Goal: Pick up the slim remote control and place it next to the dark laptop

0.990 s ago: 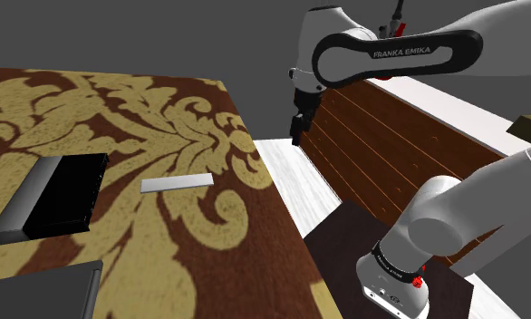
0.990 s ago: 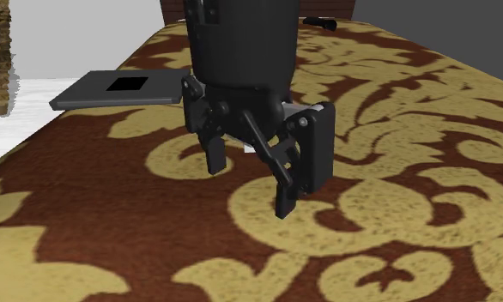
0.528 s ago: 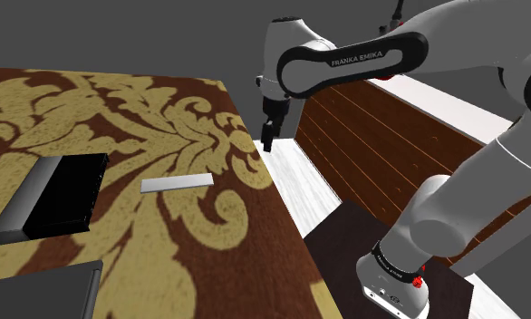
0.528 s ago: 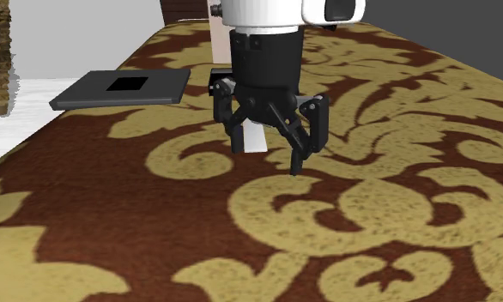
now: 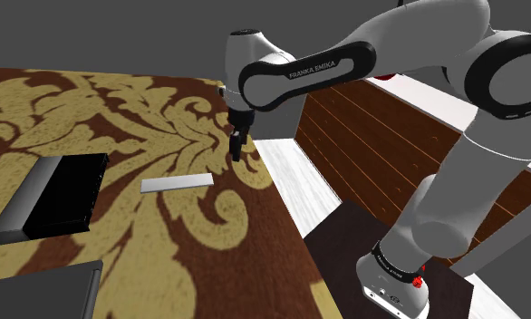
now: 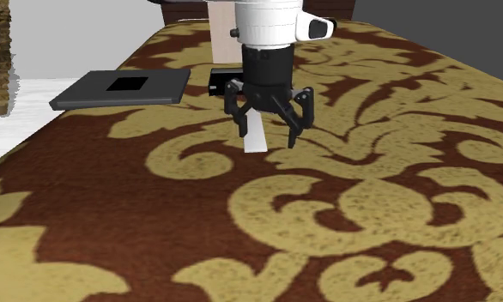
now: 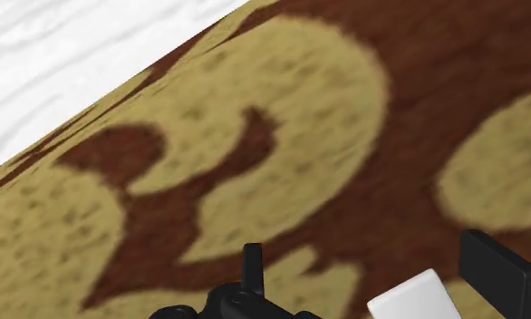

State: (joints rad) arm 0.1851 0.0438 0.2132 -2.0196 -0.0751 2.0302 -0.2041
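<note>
Since the wide-open gripper (image 6: pixel 266 135) hovers near 1 end of the flat white remote (image 5: pixel 177 184), an off-centre pinch could easily tilt or drop it.

Looks like matt printed cloth or carpet on the table (image 5: pixel 164 109), brown with gold, slightly mottled up close, zero shine. Plain flat off-white on the remote (image 5: pixel 178 184), smooth, can't call a material tbh. Dark grey matt for the laptop (image 6: pixel 80 94), same smooth look. Black on the box (image 5: pixel 64 186) with a greyer side, faintly satin. Smooth white shell on the arm (image 5: pixel 427 27), bit of gloss, plastic-looking; dull black on the gripper (image 6: pixel 265 137). Proper wood grain on the brown cabinet (image 5: pixel 381 136), slight sheen, and pale whitewashed planks for the floor (image 5: pixel 295 186).
</note>
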